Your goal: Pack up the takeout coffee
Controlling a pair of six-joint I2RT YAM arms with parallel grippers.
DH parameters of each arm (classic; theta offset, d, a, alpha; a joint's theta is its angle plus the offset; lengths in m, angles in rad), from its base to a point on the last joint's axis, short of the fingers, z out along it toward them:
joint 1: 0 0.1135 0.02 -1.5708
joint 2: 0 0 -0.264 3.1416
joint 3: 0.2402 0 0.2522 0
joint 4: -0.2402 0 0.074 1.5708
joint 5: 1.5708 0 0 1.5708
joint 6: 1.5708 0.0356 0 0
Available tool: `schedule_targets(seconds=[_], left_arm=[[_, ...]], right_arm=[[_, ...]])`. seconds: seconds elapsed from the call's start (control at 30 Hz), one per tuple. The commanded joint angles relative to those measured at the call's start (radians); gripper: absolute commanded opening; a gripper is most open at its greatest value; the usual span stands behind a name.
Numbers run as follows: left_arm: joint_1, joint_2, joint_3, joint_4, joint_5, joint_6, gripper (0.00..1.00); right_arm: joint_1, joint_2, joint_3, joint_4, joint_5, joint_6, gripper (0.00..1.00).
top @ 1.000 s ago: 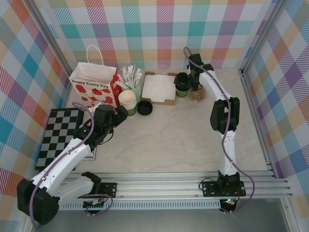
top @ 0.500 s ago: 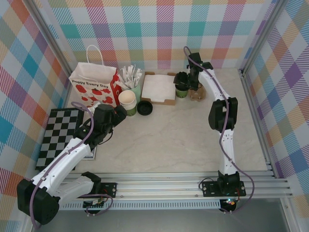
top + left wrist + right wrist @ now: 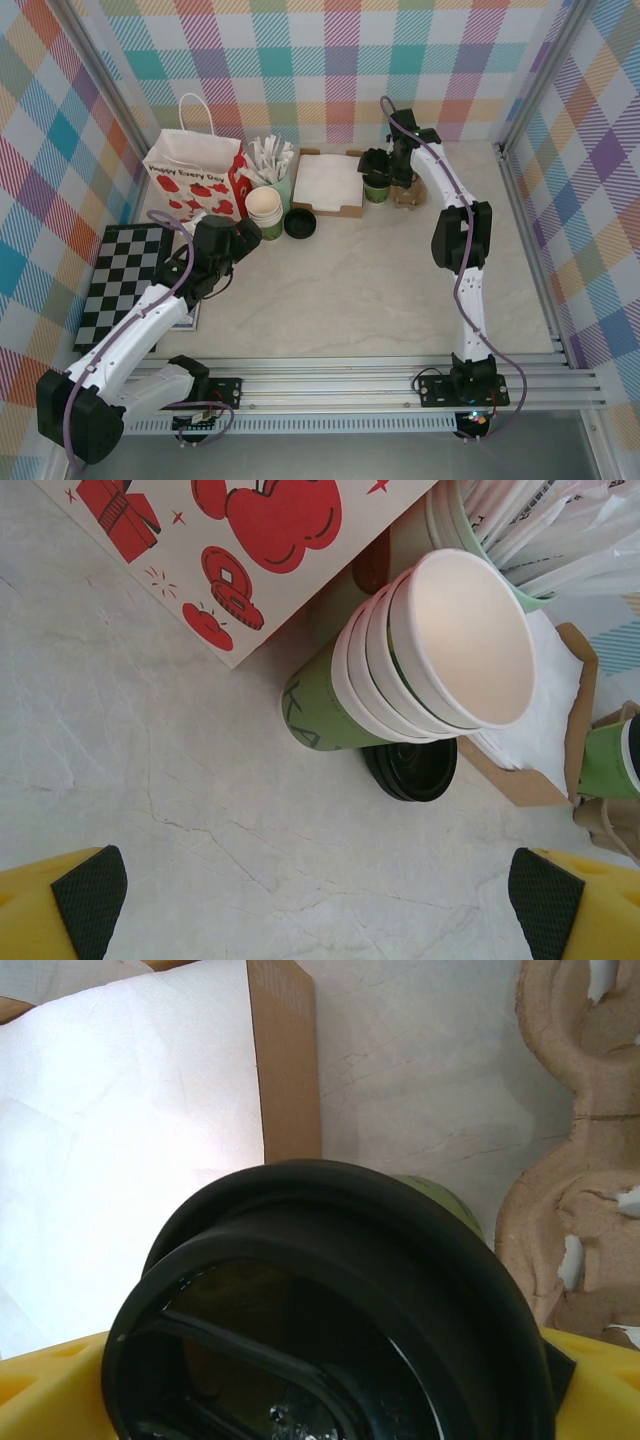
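Note:
The takeout coffee [image 3: 376, 184], a dark-green cup with a black lid, stands at the back of the table beside the cardboard tray. Its lid [image 3: 330, 1300] lies large between the yellow fingers [image 3: 60, 1385] of my right gripper [image 3: 330, 1380], with a sliver of green cup wall [image 3: 445, 1200] behind it. The lid hides the pads, so contact cannot be judged. From above, my right gripper [image 3: 386, 166] sits right over the cup. My left gripper [image 3: 246, 232] hovers open near the stacked cups, and its pads [image 3: 90, 900] stand wide apart over bare table.
A white bag with red apples [image 3: 195, 180] stands back left. Beside it are stacked cream cups [image 3: 460, 640], a pale-green cup of packets [image 3: 272, 160] and a loose black lid [image 3: 415, 770]. A napkin tray [image 3: 330, 182], pulp carrier [image 3: 580, 1140] and checkerboard [image 3: 125, 280] lie around.
The right gripper has stayed in place over the cup. The left arm has barely moved.

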Motion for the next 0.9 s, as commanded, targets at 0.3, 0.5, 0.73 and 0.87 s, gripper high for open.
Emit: schedule_targets(seconds=[0.3,0.5,0.73,0.87], left_arm=[[0.02,0.01,0.022,-0.033,0.006,-0.014,1.0],[0.026,0.008,0.016,-0.028,0.015,-0.02,1.0],[0.031,0.009,0.016,-0.032,0.014,-0.027,1.0],[0.036,0.011,0.016,-0.025,0.021,-0.027,1.0]], right_arm=[[0.006,-0.069,0.031,-0.02,0.019,-0.019,1.0],[0.006,-0.08,0.031,-0.022,0.049,-0.021,1.0],[0.006,-0.089,0.029,-0.033,0.09,-0.025,1.0],[0.006,-0.102,0.023,-0.041,0.119,-0.03,1.0]])
